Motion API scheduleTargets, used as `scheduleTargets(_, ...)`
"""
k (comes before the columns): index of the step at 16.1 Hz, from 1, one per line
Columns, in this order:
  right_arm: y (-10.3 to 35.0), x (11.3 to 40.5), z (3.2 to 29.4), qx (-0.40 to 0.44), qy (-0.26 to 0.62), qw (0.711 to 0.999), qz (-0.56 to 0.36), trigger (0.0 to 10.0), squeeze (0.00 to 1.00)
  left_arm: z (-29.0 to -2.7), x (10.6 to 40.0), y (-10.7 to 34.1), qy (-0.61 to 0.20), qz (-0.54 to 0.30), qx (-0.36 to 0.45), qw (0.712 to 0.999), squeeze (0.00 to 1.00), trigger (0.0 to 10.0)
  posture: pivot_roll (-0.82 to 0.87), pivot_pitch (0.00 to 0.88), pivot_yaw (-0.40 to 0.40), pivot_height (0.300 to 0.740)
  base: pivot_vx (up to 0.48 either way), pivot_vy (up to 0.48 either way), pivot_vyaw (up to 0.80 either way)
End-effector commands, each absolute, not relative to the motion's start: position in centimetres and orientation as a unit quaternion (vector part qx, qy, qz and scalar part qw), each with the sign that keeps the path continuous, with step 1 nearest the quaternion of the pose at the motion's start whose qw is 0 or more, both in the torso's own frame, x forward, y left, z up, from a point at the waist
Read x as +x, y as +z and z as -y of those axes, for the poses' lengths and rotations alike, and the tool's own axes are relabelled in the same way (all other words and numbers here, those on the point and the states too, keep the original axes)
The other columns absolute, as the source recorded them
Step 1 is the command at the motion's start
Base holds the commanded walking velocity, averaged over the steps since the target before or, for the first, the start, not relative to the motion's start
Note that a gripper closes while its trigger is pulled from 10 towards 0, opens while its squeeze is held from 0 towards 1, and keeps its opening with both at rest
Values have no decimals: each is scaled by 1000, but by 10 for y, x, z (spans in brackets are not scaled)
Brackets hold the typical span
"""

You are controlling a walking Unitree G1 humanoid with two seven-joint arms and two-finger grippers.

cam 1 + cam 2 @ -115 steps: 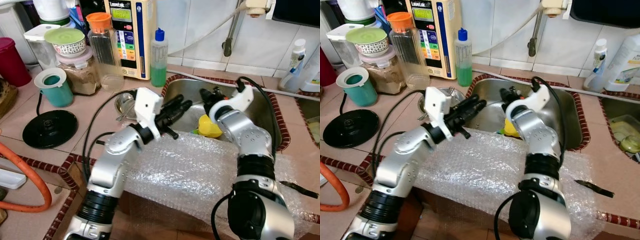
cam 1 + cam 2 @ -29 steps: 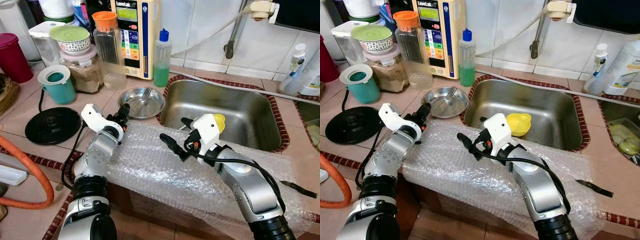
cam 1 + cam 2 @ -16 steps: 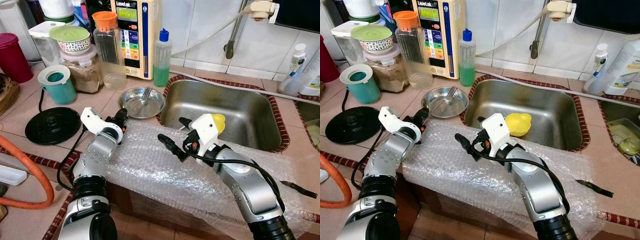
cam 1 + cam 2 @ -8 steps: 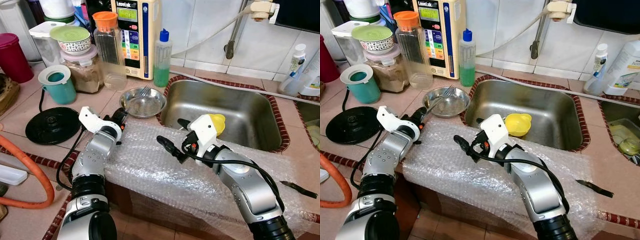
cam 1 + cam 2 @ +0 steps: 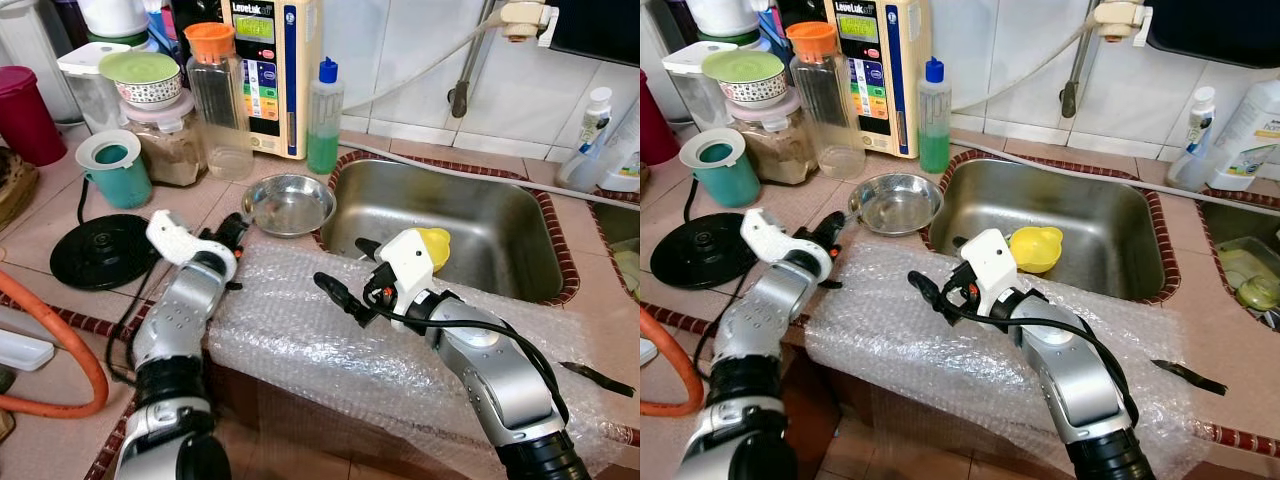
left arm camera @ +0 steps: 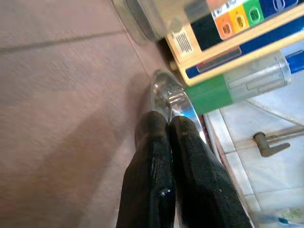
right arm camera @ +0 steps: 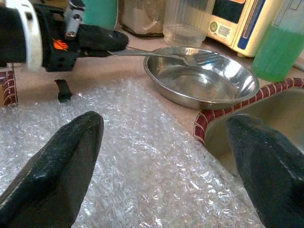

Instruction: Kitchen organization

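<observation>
Left pincer (image 7: 102,40), one fork (image 7: 156,53), farther back.

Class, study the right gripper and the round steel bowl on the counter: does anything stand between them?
Nothing solid does. The open right gripper hovers over the bubble wrap sheet, facing the round steel bowl across bare wrap and counter. The left gripper, shut on a metal fork resting over the bowl's rim, sits beside that path.
</observation>
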State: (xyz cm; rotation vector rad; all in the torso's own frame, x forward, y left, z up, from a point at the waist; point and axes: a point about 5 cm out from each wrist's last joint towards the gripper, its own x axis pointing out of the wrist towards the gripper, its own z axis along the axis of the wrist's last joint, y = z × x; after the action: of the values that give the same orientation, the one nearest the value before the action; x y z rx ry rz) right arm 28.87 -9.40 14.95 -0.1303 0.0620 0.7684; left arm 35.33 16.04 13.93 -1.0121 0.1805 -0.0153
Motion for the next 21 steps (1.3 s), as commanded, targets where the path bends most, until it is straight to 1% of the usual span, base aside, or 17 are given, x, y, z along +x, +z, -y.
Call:
scheduleTargets(1,152,292,95,-69,377,923,-27,10000,0,-164,352,147,-7,-72,-471,879,0,0,63,0,-2,740,0,0,0)
scheduleTargets(2,152,292,95,-69,377,923,-27,10000,0,-165,351,151,-17,-61,-465,883,0,0,66,0,-4,740,0,0,0)
scheduleTargets(3,153,294,95,-59,374,925,-26,10000,0,-161,347,158,-54,-40,-473,879,0,0,69,0,-6,740,0,0,0)
scheduleTargets(5,154,297,95,-34,367,929,-26,10000,0,-155,344,162,-87,-37,-484,870,0,0,73,0,-8,740,0,0,0)
scheduleTargets(6,156,299,95,-10,360,933,-27,10000,0,-147,341,166,-119,-36,-485,865,0,0,74,0,-9,740,0,0,0)
scheduleTargets(7,157,302,97,17,350,936,-32,10000,0,-138,338,169,-158,-45,-492,855,0,0,74,0,-9,740,0,0,0)
scheduleTargets(8,160,306,101,55,330,942,-33,10000,0,-130,335,173,-187,-39,-471,861,0,0,74,0,-9,740,0,0,0)
scheduleTargets(9,161,308,102,74,322,943,-34,10000,0,-127,333,174,-199,-39,-472,858,0,0,74,0,-9,740,0,0,0)
scheduleTargets(10,166,312,105,126,306,943,-33,10000,0,-118,330,177,-231,-44,-480,845,0,0,74,0,-8,740,0,0,0)
scheduleTargets(11,172,317,107,206,288,935,-36,10000,0,-107,327,180,-264,-48,-471,840,0,0,74,0,-8,740,0,0,0)
scheduleTargets(12,174,318,106,238,284,928,-37,10000,0,-104,326,180,-272,-52,-469,839,0,0,69,0,-4,740,0,0,0)
scheduleTargets(14,176,321,106,325,270,905,-42,10000,0,-91,321,182,-318,-61,-468,822,0,0,65,0,1,740,0,0,0)
scheduleTargets(16,179,324,107,363,262,893,-39,10000,0,-81,314,186,-357,-67,-459,811,0,0,62,0,6,740,0,0,0)
scheduleTargets(17,180,325,107,373,259,890,-37,10000,0,-78,313,186,-365,-71,-449,813,0,0,59,0,7,740,0,0,0)
scheduleTargets(21,180,330,108,400,240,883,-42,10000,0,-76,308,185,-382,-79,-448,805,0,0,61,0,7,740,0,0,0)
